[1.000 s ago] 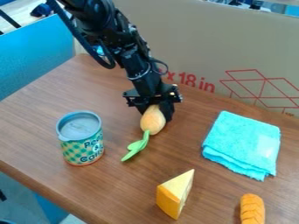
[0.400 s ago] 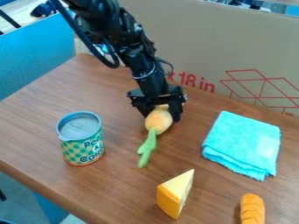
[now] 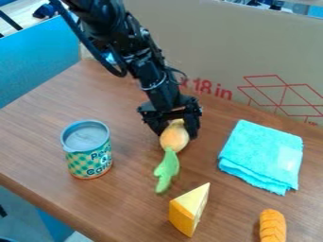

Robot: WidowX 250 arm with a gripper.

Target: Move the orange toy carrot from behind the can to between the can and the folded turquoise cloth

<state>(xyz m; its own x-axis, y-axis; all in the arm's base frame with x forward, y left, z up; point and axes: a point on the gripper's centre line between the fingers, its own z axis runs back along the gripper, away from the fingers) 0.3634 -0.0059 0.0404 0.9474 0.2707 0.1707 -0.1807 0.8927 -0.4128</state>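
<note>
Nearest, a ridged orange piece (image 3: 272, 227) lies on the desk (image 3: 38, 142) to the right of the cheese wedge (image 3: 188, 209). Left of and beyond the wedge stands a tin (image 3: 87, 150); beyond it on the right lies a folded cloth (image 3: 262, 156). The onion-like toy (image 3: 174, 137) is just beyond the wedge, leaf towards it, its bulb between the jaws (image 3: 176, 133); whether they are open or closed on it I cannot tell. Centring on the bulb and pressing evenly should limit rolling. The bulb's contact sides are hidden; the orange piece is cut off
</note>
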